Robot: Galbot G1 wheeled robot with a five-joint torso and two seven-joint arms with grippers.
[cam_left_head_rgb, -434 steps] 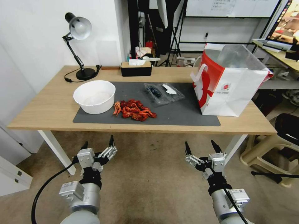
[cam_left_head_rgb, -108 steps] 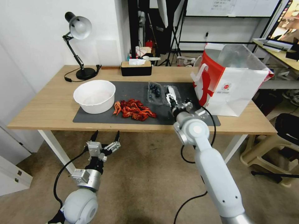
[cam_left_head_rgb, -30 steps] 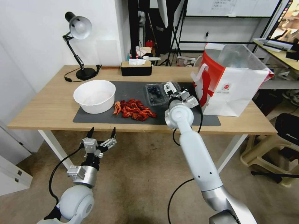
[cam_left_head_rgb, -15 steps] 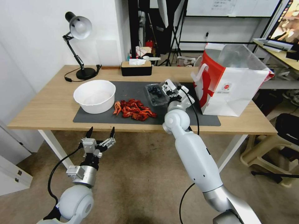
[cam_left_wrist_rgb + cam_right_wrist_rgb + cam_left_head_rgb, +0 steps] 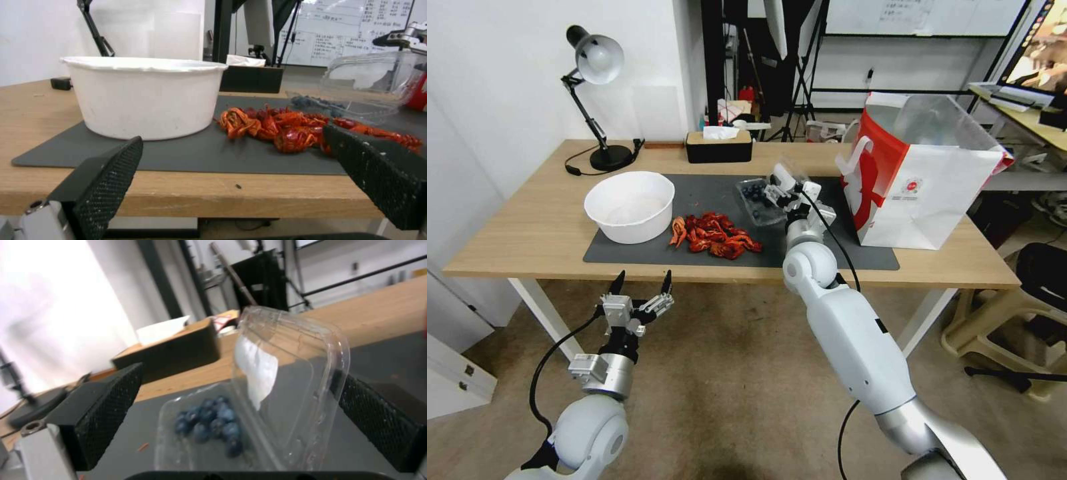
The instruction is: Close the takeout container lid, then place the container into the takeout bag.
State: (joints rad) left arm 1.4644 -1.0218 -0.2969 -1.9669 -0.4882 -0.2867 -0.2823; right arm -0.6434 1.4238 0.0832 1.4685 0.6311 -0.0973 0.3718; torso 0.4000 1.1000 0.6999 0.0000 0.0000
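The takeout container [image 5: 755,200] lies on the dark mat, blueberries in its tray [image 5: 209,425]. Its clear lid [image 5: 782,175] with a white patch stands lifted, nearly upright over the hinge [image 5: 285,373]. My right gripper [image 5: 790,191] is open right behind the lid, which rises between its two black fingers [image 5: 106,406]; I cannot tell whether a finger touches it. The takeout bag [image 5: 924,183] stands open at the mat's right end. My left gripper [image 5: 639,293] is held open in front of the table's front edge, a little above the table top's height, and in its wrist view the raised lid [image 5: 369,78] shows beyond the crayfish.
A big white bowl [image 5: 629,205] sits on the left of the mat [image 5: 707,257], with a heap of red crayfish [image 5: 715,236] beside it. A desk lamp [image 5: 594,100] and a black tissue box [image 5: 718,147] stand at the back of the table.
The right gripper has swung left toward the tray, and the lid has come up from lying flat on the mat to nearly upright. The left arm has moved a little too.
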